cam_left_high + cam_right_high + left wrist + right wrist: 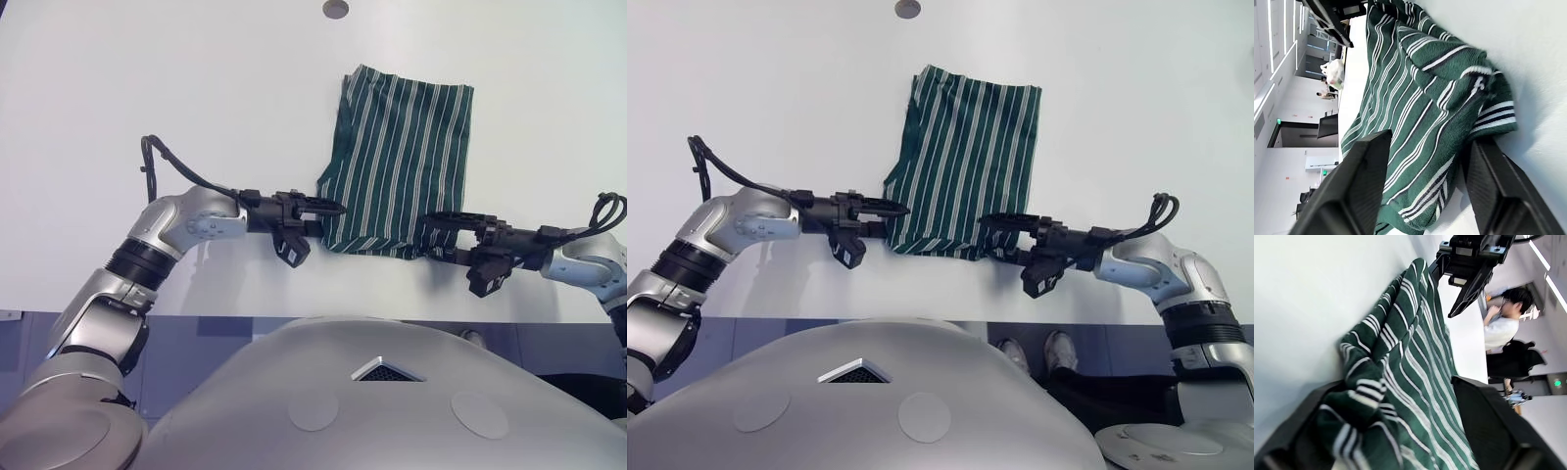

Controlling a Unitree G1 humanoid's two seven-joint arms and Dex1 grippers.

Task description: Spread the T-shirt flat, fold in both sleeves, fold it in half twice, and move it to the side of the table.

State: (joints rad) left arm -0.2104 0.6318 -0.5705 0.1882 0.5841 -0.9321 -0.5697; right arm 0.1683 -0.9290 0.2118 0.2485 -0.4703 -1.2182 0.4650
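Green white-striped knit T-shirt lies folded on the white desk, long axis away from me; left fingers and right fingers straddle its near corners, spread, clamping nothing.

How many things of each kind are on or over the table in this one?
T-shirt, green striped: 1
Grippers: 2, left gripper and right gripper, one at each near corner of the shirt
Round grey disc at the far edge: 1
Total: 4
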